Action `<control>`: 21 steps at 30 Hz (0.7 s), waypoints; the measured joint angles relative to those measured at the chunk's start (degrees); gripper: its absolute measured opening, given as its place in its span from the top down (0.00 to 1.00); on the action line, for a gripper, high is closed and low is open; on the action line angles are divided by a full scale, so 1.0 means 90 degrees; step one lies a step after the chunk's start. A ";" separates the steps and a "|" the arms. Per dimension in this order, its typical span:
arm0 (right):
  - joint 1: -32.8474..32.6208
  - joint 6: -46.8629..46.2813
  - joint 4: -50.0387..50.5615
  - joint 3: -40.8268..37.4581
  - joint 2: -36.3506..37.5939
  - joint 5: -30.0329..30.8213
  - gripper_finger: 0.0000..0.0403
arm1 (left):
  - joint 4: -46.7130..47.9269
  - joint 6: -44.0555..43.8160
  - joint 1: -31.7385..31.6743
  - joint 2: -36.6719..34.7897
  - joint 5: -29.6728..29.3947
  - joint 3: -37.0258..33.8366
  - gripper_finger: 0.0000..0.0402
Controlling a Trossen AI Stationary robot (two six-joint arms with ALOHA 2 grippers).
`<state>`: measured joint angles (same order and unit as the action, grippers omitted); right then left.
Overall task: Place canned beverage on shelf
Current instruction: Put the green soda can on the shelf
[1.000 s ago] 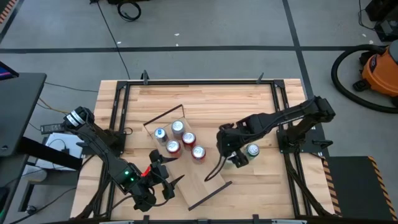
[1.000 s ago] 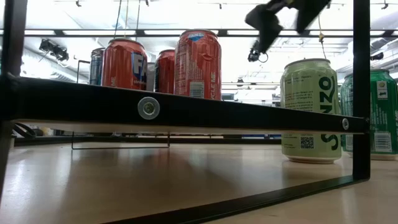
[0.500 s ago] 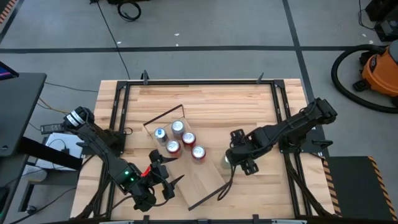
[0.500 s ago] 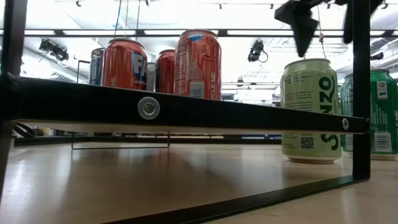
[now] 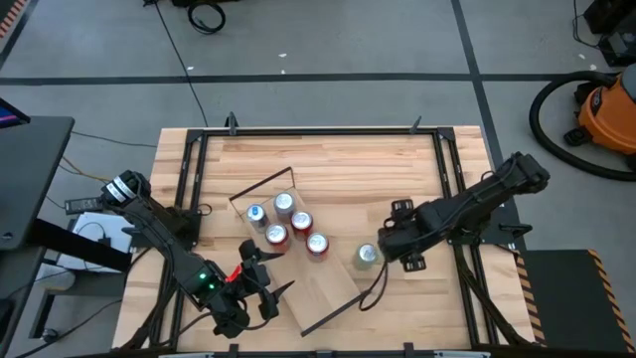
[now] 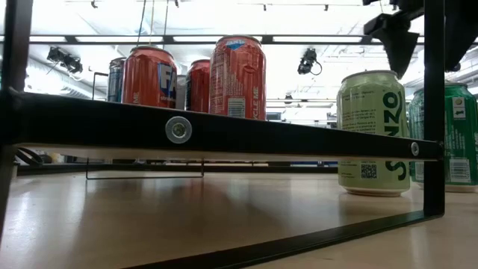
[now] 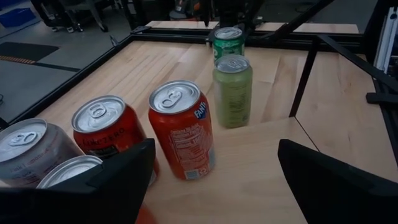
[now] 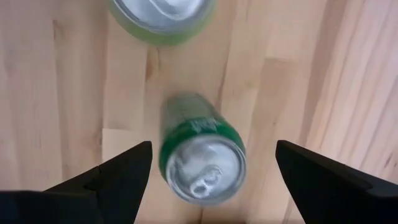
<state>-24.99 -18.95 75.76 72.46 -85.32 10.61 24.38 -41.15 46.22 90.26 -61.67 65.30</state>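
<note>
The shelf [image 5: 316,283] lies slantwise on the table, with several cans standing on its far half, among them an orange-red one [image 7: 181,130]. A pale green can [image 5: 367,256] and a dark green can [image 8: 202,155] stand upright on the tabletop to the shelf's right. My right gripper [image 5: 401,243] is open above the dark green can, fingers pointing down on either side of it, and hides it in the high view. My left gripper [image 5: 266,288] is open and empty at the shelf's near left side.
Black rod frames [image 5: 333,318] stand at the shelf's short ends. The table's black frame rails [image 5: 452,189] run along its left, right and far sides. Bare wood [image 5: 348,174] lies far of the shelf. An orange vacuum [image 5: 606,109] stands on the floor beyond the table.
My right gripper has gone toward the table's right edge, from beside the shelf's end past the pale green can to above the dark green can. The pale green can now shows uncovered in the high view. No can has moved.
</note>
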 joint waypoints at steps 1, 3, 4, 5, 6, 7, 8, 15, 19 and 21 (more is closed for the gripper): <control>0.0000 -0.0008 -0.0043 -0.0098 0.0154 0.0020 0.13 | 0.0003 0.0003 -0.0012 0.0000 0.0002 0.0000 0.13; 0.0000 -0.0008 -0.0177 -0.0301 0.0440 0.0054 0.13 | 0.0000 0.0008 -0.0039 0.0000 0.0003 0.0000 0.13; -0.0001 -0.0017 -0.0277 -0.0417 0.0581 0.0056 0.13 | 0.0002 0.0035 -0.0052 0.0000 0.0004 0.0000 0.13; -0.0002 -0.0049 -0.0413 -0.0546 0.0709 0.0056 0.13 | 0.0003 0.0041 -0.0057 0.0000 0.0005 0.0000 0.13; 0.0000 -0.0090 -0.0560 -0.0673 0.0830 0.0054 0.13 | 0.0002 0.0044 -0.0079 0.0000 0.0005 0.0000 0.13; 0.0000 -0.0153 -0.0709 -0.0807 0.0942 0.0054 0.13 | 0.0000 0.0044 -0.0097 0.0000 0.0011 0.0000 0.13; 0.0000 -0.0228 -0.0831 -0.0953 0.1036 0.0051 0.12 | 0.0000 0.0044 -0.0127 0.0000 0.0051 0.0000 0.13; 0.0005 -0.0484 -0.1296 -0.1810 0.1181 -0.0082 0.07 | -0.0010 0.0033 -0.0285 0.0000 0.0497 0.0000 0.13; 0.0005 -0.0523 -0.1468 -0.2001 0.1079 -0.0204 0.04 | -0.0006 0.0040 -0.0341 0.0000 0.0627 0.0000 0.13; 0.0007 -0.0515 -0.1469 -0.2005 0.1011 -0.0206 0.03 | -0.0009 0.0040 -0.0338 0.0000 0.0629 0.0000 0.13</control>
<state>-24.93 -23.59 62.54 54.41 -76.21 8.75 24.30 -40.80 43.18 90.26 -56.01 65.30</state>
